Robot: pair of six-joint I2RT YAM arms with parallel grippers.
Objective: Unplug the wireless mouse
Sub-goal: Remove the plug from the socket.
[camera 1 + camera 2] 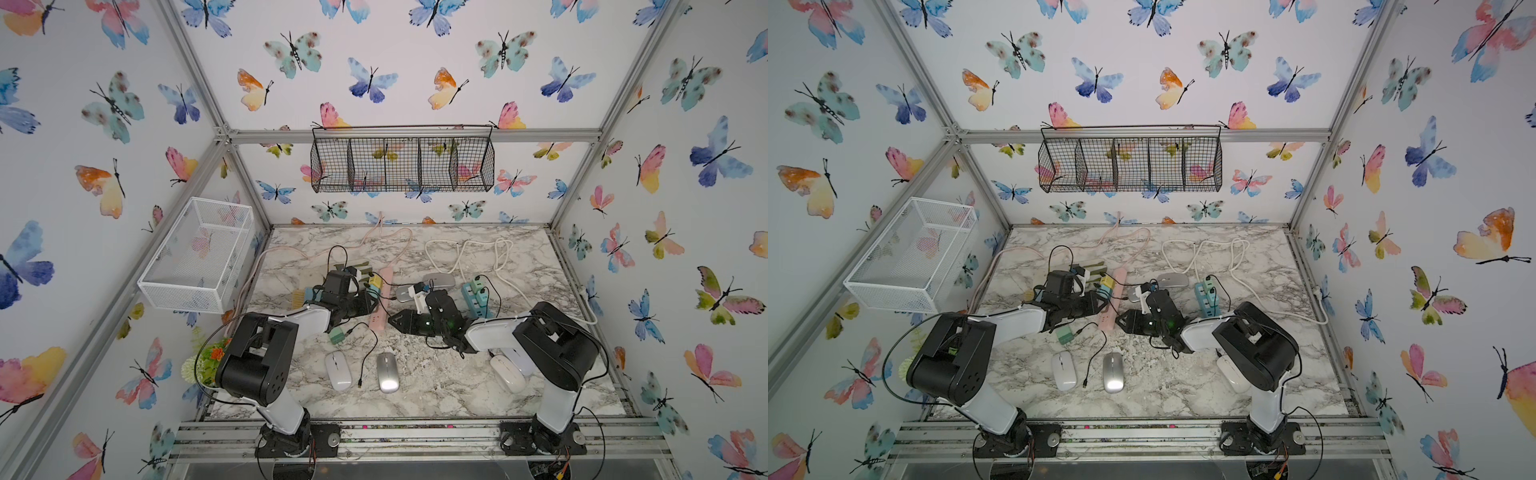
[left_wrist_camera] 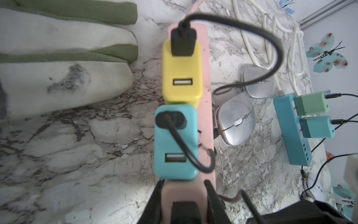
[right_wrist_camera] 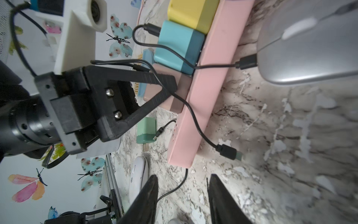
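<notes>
Likely light, slick silver mouse [image 1: 404,294], 3 o'clock of pink strip [image 1: 377,322]; take stiff plug [image 3: 247,62], not limp cable [image 3: 213,66]; right fingers [image 3: 149,194] apart, empty; left fingers [image 2: 153,199] clamped on pink adapter [image 2: 184,192].

Silver mouse [image 3: 310,50], black cable [image 3: 247,62] plugged in

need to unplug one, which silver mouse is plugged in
Silver mouse beside the pink power strip: black plug in its end. Front silver mouse has none.

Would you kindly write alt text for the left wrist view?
The left end effector grips a pink adapter on a pink power strip, beside a blue adapter and a yellow adapter. A cabled silver mouse lies nearby.
</notes>
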